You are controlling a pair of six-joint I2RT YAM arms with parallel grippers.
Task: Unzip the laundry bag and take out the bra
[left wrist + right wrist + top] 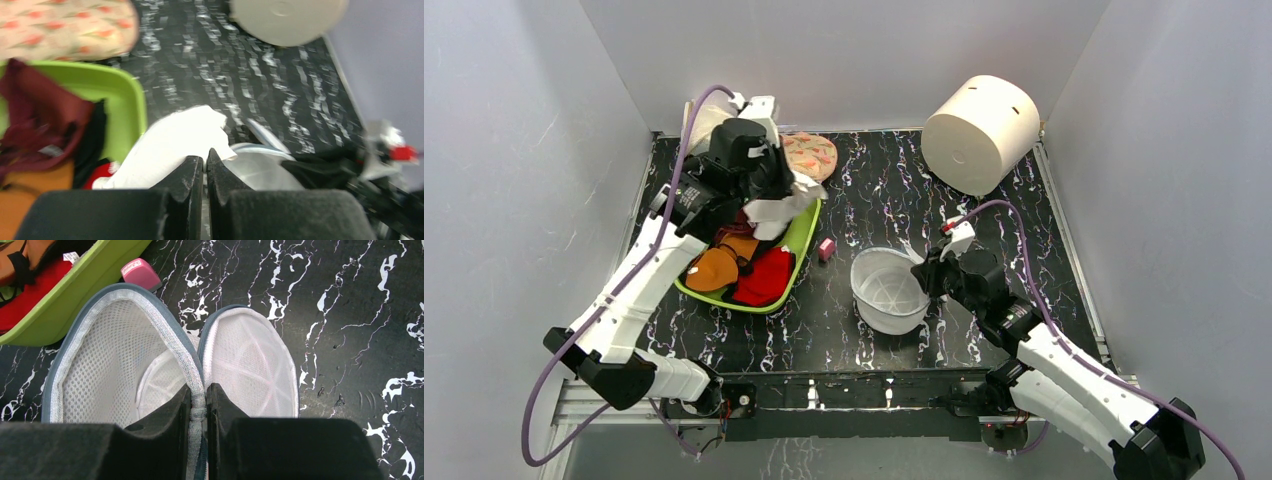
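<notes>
Firmly, right gripper (199,390) jaws pinched the open laundry bag (110,355) rim; left gripper (205,157) jaws clamped white bra (170,145) above garment-filled green tray (120,100); pink block (141,274) lay between tray and bag.

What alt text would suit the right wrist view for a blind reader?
The right claw pinches the rim of the unzipped white mesh laundry bag, its two halves gaping on a black marbled table. A green tray and pink block lie beyond.

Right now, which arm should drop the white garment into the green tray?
Left. The left gripper is shut on the white garment over the green tray edge; the right gripper is pinching the laundry bag rim.
</notes>
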